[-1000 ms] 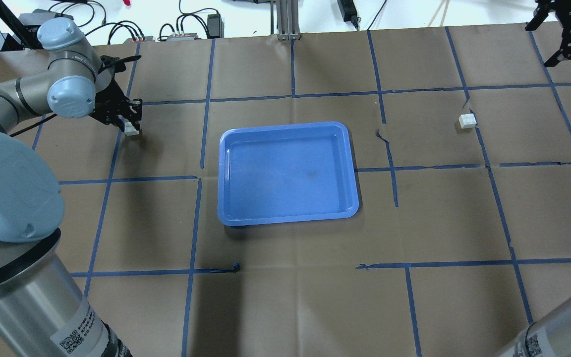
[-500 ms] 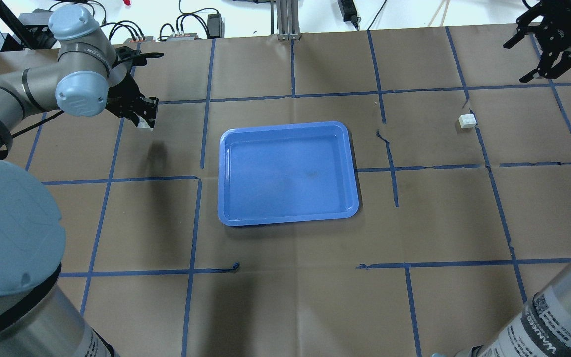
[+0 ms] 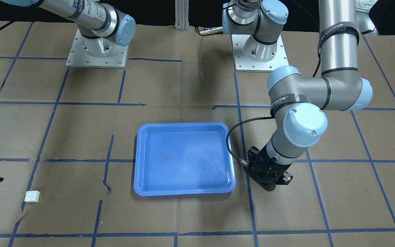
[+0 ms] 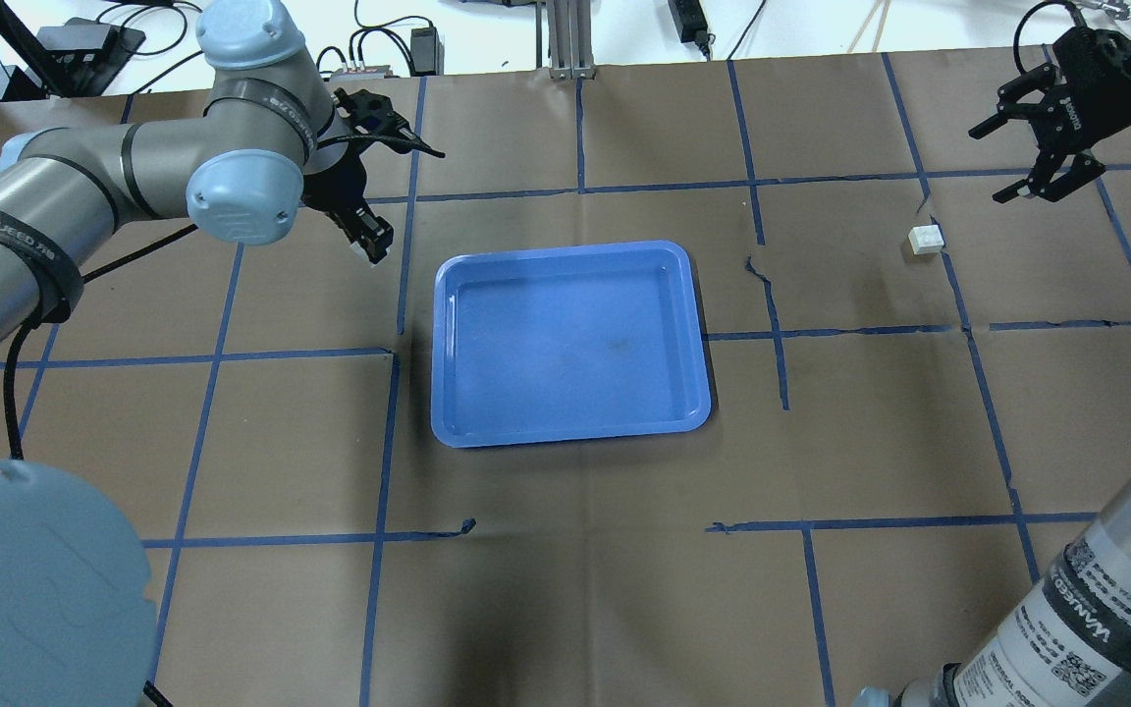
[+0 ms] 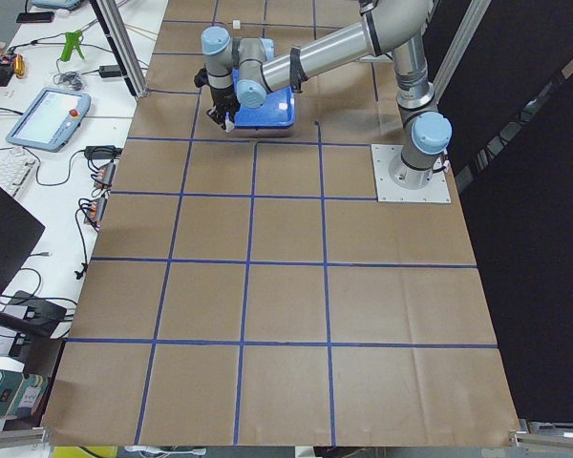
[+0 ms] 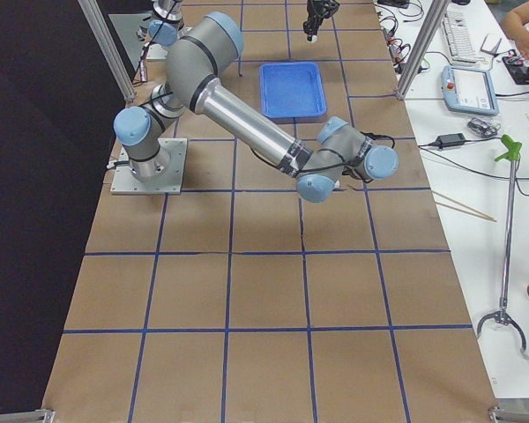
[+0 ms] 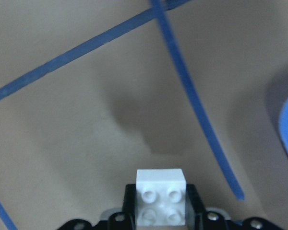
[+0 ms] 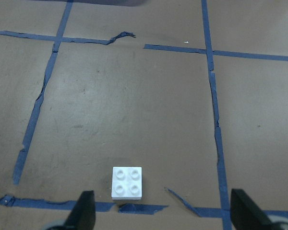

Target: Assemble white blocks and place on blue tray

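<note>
Left arm bent at the elbow, wrist turned down, left gripper (image 4: 374,245) clamped on a white block (image 7: 161,196), right arm stretched far forward, right gripper (image 4: 997,164) angled downward, jaws spread wide, holding nothing

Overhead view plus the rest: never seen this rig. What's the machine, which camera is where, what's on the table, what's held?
It is a two-armed robot at a paper-covered table. One camera looks over its shoulders, one faces it, two look from the table's ends, one rides each wrist. On the table lie an empty blue tray and a loose white block. The left gripper is shut on the second white block, raised beside the tray. The right gripper is open near the loose block, holding nothing.
</note>
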`<state>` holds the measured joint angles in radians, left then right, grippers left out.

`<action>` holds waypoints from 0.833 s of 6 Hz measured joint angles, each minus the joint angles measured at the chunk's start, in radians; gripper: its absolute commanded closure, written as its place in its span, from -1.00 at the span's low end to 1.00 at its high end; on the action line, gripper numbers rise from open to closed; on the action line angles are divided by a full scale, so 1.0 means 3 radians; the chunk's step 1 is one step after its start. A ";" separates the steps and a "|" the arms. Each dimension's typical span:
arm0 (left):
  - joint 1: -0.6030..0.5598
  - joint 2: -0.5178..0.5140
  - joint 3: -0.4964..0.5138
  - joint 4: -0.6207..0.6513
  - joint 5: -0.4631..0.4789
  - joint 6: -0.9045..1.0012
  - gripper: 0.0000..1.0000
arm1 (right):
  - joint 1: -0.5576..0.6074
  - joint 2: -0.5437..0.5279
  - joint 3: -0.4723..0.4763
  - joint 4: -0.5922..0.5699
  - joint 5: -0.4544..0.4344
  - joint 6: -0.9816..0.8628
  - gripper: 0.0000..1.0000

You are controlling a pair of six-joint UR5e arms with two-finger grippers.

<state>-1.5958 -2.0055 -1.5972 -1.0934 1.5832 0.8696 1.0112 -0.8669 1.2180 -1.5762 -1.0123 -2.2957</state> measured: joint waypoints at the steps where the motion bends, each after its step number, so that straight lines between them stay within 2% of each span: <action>1: -0.0193 0.0047 -0.0060 0.0007 -0.0016 0.0455 0.62 | -0.0059 0.0077 0.0123 -0.0004 0.0151 -0.0047 -0.99; 3: -0.0541 0.0025 -0.0192 0.0114 -0.0003 0.1125 0.64 | -0.0084 0.0135 0.0325 -0.0021 0.0312 -0.0306 -0.99; 5: -0.0814 -0.0130 -0.0214 0.0315 0.0028 0.1309 0.64 | -0.0087 0.0201 0.0382 -0.0095 0.0334 -0.0381 -0.99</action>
<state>-1.8398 -2.0445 -1.6614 -0.9989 1.5915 1.2623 0.9851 -0.8067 1.3326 -1.6047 -0.9120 -2.4099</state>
